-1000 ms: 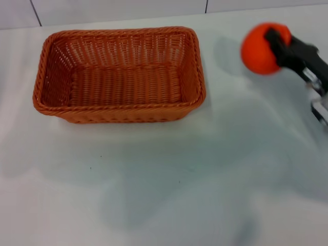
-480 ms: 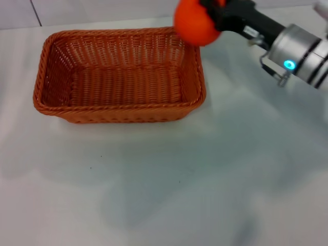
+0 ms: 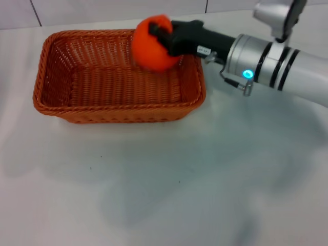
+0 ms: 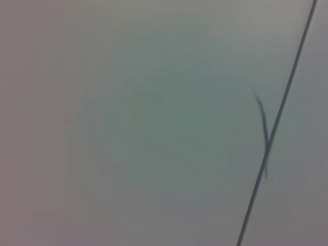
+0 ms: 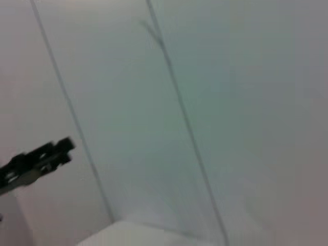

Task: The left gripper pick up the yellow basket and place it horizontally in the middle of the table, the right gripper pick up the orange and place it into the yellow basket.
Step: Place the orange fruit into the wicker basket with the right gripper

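The orange [image 3: 152, 42] hangs above the far right part of the basket [image 3: 119, 110], which lies lengthwise on the white counter [image 3: 205, 174], clamped between the fingers of the right gripper [image 3: 160, 38] reaching in from the right, the left gripper being out of sight.

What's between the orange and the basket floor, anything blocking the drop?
Nothing visible. The right gripper holds the orange over the far right part of the yellow basket, past its rim; the interior below shows only bare weave.
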